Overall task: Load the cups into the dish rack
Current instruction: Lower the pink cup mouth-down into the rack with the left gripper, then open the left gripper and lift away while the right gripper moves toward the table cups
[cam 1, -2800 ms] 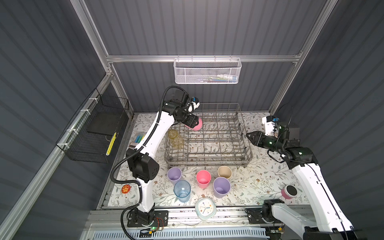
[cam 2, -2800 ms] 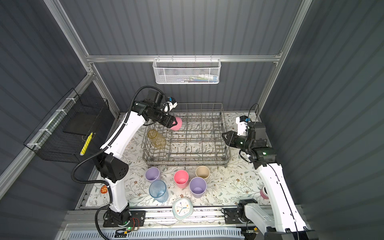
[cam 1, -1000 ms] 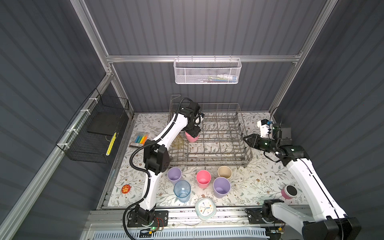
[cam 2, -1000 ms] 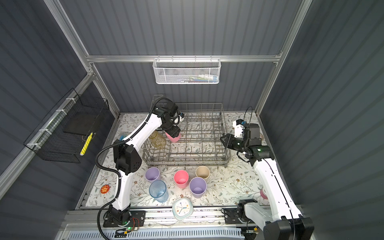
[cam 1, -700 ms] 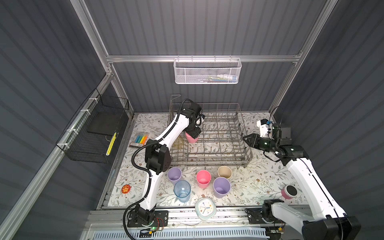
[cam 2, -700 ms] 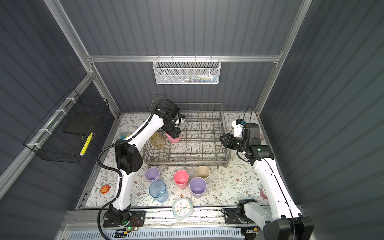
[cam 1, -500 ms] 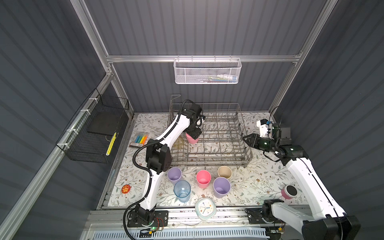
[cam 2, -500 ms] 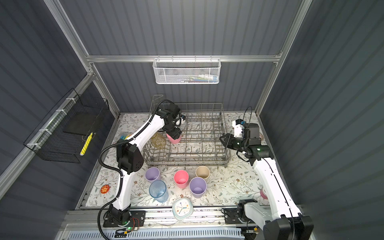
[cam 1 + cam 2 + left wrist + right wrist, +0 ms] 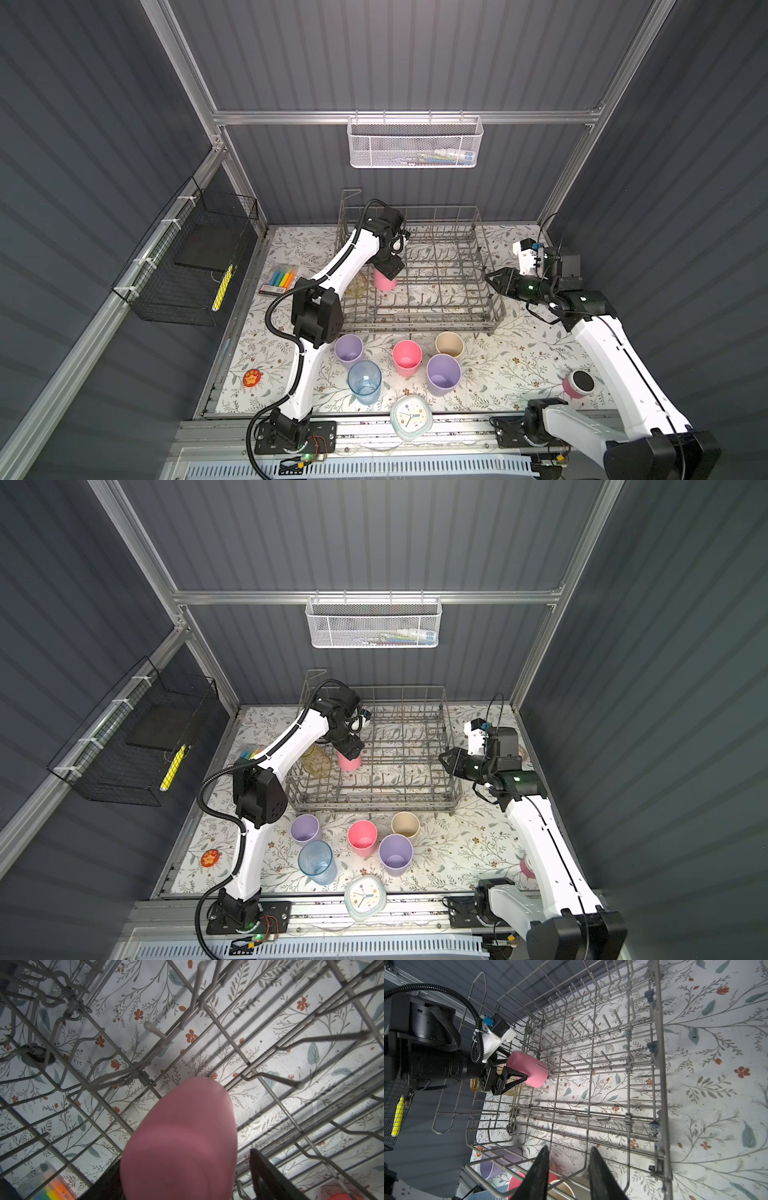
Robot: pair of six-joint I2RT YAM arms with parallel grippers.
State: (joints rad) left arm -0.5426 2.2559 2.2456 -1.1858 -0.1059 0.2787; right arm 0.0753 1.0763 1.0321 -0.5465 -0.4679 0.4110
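Pink cup [image 9: 534, 1073]: in dish rack [image 9: 661, 1088], between the left gripper [image 9: 517, 1067] fingers, long axis in line with the gripper, wider end pointing away from it. Jaws spread, cup released. Right gripper [image 9: 569, 1148]: parted, empty.

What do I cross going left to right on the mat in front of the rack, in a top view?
Orange round disc → left lilac cup → pink cup → beige cup → small pink cylinder with black end.

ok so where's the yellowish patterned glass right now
In a top view the yellowish patterned glass sits inside the dish rack at its left end, just left of the pink cup under the left gripper.
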